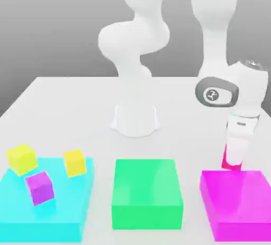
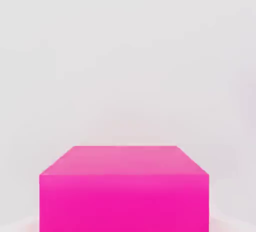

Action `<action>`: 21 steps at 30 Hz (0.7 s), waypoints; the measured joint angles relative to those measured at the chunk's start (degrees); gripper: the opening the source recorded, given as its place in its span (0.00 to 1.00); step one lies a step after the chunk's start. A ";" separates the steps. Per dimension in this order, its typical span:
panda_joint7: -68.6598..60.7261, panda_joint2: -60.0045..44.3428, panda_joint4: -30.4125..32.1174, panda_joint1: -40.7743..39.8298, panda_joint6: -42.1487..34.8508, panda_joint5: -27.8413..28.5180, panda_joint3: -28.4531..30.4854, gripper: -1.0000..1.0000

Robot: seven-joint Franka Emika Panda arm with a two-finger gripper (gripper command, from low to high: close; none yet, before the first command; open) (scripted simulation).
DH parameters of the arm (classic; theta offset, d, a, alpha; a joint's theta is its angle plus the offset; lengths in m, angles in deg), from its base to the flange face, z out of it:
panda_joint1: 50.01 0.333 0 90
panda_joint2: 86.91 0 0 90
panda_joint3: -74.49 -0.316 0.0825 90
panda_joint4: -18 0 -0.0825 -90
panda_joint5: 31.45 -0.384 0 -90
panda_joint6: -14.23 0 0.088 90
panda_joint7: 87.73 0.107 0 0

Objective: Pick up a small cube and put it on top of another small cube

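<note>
My gripper (image 1: 233, 163) points straight down at the exterior view's right, just behind the far edge of the large flat magenta block (image 1: 238, 207). Its fingers are shut on the small cube (image 1: 226, 159), which shows as a narrow hot-pink strip at the fingertips. The same small cube (image 2: 124, 191) appears close up in the hand view, with its top and one side face showing against the white table. Whether the cube rests on the table or hangs just above it I cannot tell.
A flat cyan block (image 1: 63, 223) at the exterior view's left carries two yellow cubes (image 1: 21, 159) (image 1: 74, 162) and a purple cube (image 1: 40, 187). A flat green block (image 1: 146, 193) lies in the middle. The arm's white base (image 1: 135, 119) stands behind it.
</note>
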 joint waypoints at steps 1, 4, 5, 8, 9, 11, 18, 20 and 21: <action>-0.36 0.59 0.05 -0.27 -0.73 -0.49 -0.43 0.00; -1.79 2.46 0.31 -1.31 -2.70 -2.39 -1.99 0.00; -2.38 3.11 0.44 -1.72 -3.28 -3.18 -2.59 0.00; -4.67 5.21 0.96 -2.92 -4.75 -6.21 -4.49 0.00; -5.63 5.95 1.18 -3.24 -5.16 -7.48 -5.08 0.00; -7.78 7.49 1.68 -3.91 -5.86 -10.36 -6.36 0.00; -17.17 13.18 3.24 -4.10 -7.97 -23.55 -8.36 0.00; -16.39 13.94 1.78 -6.76 -9.99 -24.47 -5.39 0.00; -15.70 14.22 0.94 -8.12 -11.07 -24.59 -3.57 0.00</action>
